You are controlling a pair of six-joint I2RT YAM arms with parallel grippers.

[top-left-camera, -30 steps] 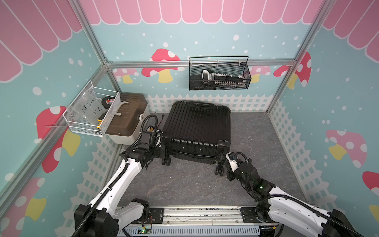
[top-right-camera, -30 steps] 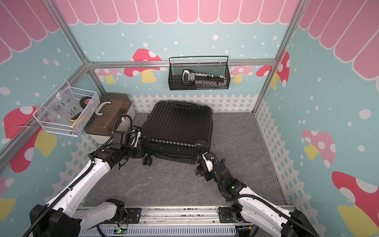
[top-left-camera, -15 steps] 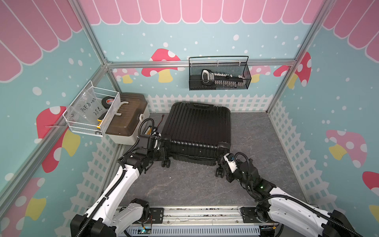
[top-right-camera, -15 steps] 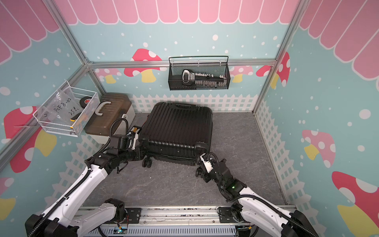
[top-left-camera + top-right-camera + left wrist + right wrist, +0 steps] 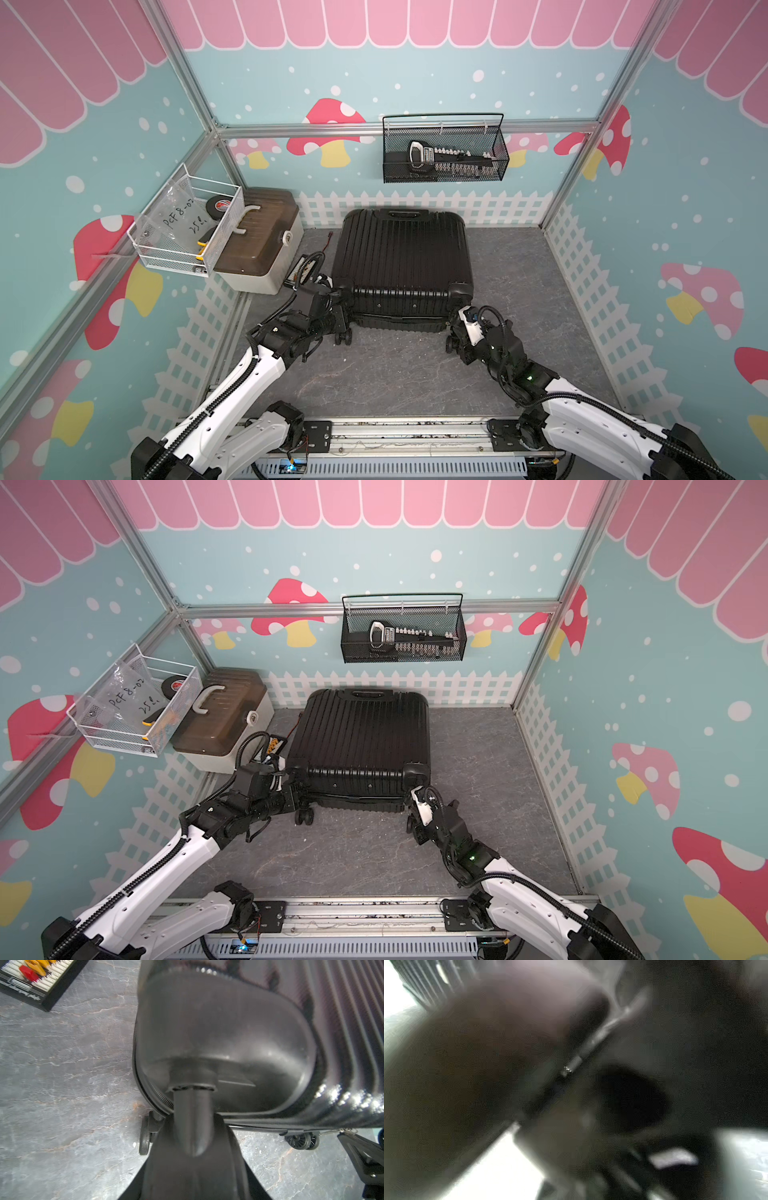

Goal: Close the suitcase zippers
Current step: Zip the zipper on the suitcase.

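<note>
The black ribbed suitcase (image 5: 403, 257) (image 5: 361, 737) lies flat mid-floor, wheels toward the near side. My left gripper (image 5: 338, 309) (image 5: 297, 789) sits at its near-left corner, jaws closed around the upper shell's caster, whose stem (image 5: 193, 1118) runs down between them. The zippers' track (image 5: 160, 1099) curves round that corner, and a thin seam runs along the near rim (image 5: 259, 1126). At the near-right corner my right gripper (image 5: 455, 326) (image 5: 410, 808) is shut, its tip (image 5: 345, 1136) on a small silver zipper pull (image 5: 347, 1131) (image 5: 571, 1068). The right wrist view is badly blurred.
A beige box with a brown lid (image 5: 257, 241) stands at the back left under a white wire basket (image 5: 187, 228). A small black parts box (image 5: 301, 270) (image 5: 31, 978) lies beside the suitcase. A black mesh basket (image 5: 444, 153) hangs on the back wall. Fence-printed walls enclose the floor.
My left arm has drawn back toward the near side with the caster, and the suitcase has shifted slightly nearer. The right gripper has stayed shut at the near-right corner.
</note>
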